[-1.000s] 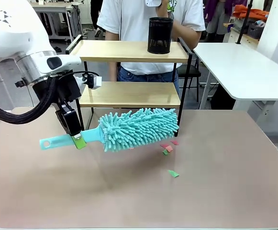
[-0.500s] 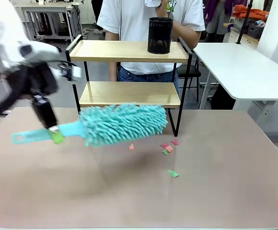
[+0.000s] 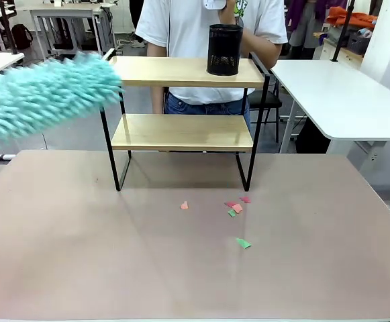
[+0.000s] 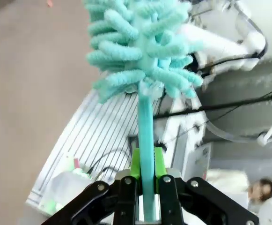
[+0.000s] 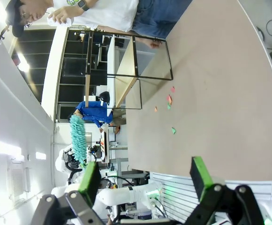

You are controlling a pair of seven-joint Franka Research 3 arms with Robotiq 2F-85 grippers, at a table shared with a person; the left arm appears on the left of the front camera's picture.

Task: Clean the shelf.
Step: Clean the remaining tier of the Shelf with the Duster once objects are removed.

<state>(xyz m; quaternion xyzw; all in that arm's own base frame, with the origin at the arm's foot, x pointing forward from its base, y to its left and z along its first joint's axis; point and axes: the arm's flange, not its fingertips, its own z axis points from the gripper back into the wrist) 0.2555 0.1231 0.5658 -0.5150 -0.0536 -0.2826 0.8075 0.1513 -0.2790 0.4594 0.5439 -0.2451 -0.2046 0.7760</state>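
Left gripper (image 4: 147, 164): jaws were clamped tight on the thin handle of the teal duster (image 4: 143, 51), whose fluffy head extended straight ahead of the fingertips. Right gripper (image 5: 144, 177): jaws stood spread wide with nothing between them. The shelf (image 3: 181, 132) stood far beyond those open jaws on the table (image 3: 80, 255), with paper scraps (image 3: 237, 208) lying between shelf and jaws, and a black mesh cup (image 3: 224, 49) on its top board

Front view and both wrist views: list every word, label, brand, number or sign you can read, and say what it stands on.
No text can be read.
Green print on the person's white T-shirt: cut off, too small to read.
Black mesh cup, teal duster, shelf: no label visible.
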